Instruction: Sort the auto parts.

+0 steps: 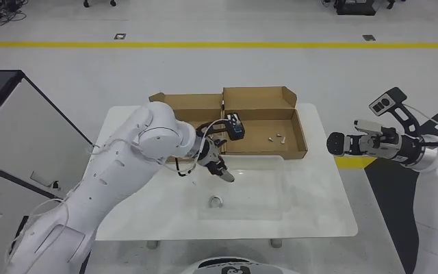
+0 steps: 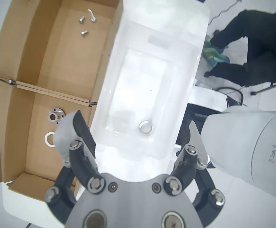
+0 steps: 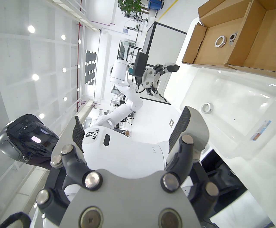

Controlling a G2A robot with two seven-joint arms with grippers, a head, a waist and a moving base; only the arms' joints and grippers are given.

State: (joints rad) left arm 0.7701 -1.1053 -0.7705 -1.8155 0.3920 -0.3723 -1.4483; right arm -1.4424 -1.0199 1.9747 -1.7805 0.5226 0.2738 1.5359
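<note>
Well, your left gripper (image 2: 134, 121) is spread wide and has nothing in it (both dark pads are bare). It hangs over the clear tray (image 2: 155, 43), close to the side of the tray that meets the cardboard box (image 2: 25, 54). Down under it, in line with the gap between its two fingers and a little past their tips, a shiny metal ring (image 2: 146, 127) lies flat on the tray floor. The ring touches neither finger. The box has two parts. In the part nearest this gripper, just beside one finger, you can see a round hub (image 2: 54, 115) with a hole in the middle, and next to it a flat washer (image 2: 50, 139) that the finger partly hides. In the far part, well apart from the gripper, lie two short bolts (image 2: 82, 20) and one small bent pin (image 2: 92, 15), all close together on the box floor. Your right gripper (image 3: 132, 115) is also opened wide and empty. It hangs out past the edge of the table (image 1: 321, 212), well apart from the tray, the box and the ring. From this gripper the part of the box with the bolts comes first, and the part of the box with the hub and washer lies beyond it.
</note>
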